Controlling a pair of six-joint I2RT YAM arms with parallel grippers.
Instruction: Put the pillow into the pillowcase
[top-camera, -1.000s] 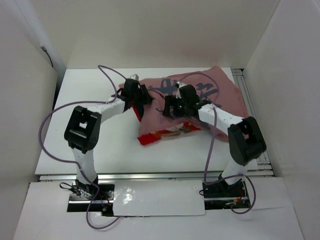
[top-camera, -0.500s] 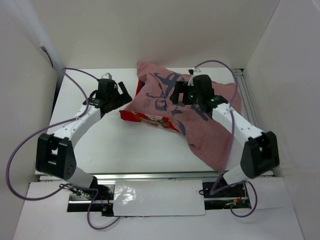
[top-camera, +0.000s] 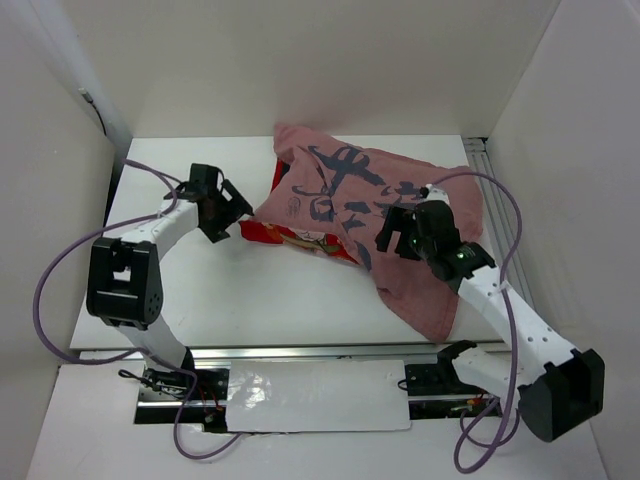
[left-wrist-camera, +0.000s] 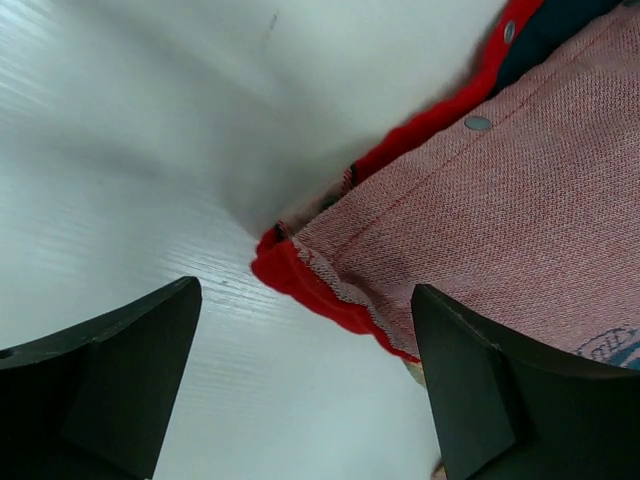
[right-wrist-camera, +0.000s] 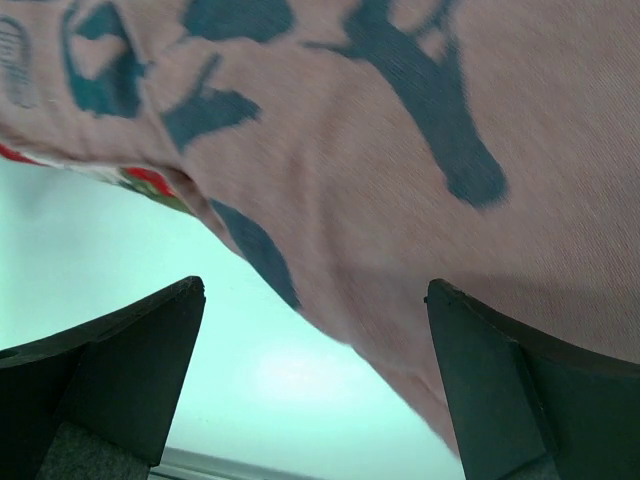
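The pillowcase (top-camera: 380, 200) lies crumpled across the middle and right of the table, dull pink side up with dark blue marks, and a strip of its red printed side (top-camera: 295, 238) shows along its left edge. The pillow is hidden. My left gripper (top-camera: 232, 208) stands open just left of that red edge. In the left wrist view the red hem (left-wrist-camera: 300, 280) lies ahead of the empty left gripper (left-wrist-camera: 310, 400). My right gripper (top-camera: 392, 232) hovers open over the near right part of the cloth. In the right wrist view the pink cloth (right-wrist-camera: 400, 150) fills the picture above the empty right gripper (right-wrist-camera: 315, 390).
White walls close in the white table (top-camera: 200, 290) on three sides. A metal rail (top-camera: 492, 200) runs along its right edge. Purple cables (top-camera: 60, 270) loop from both arms. Two metal snaps (left-wrist-camera: 478, 123) sit near the pillowcase hem.
Both grippers have drawn away from the pillowcase, the left to the left, the right toward the near right. The left jaws have opened. The cloth now lies spread, one flap toward the front right.
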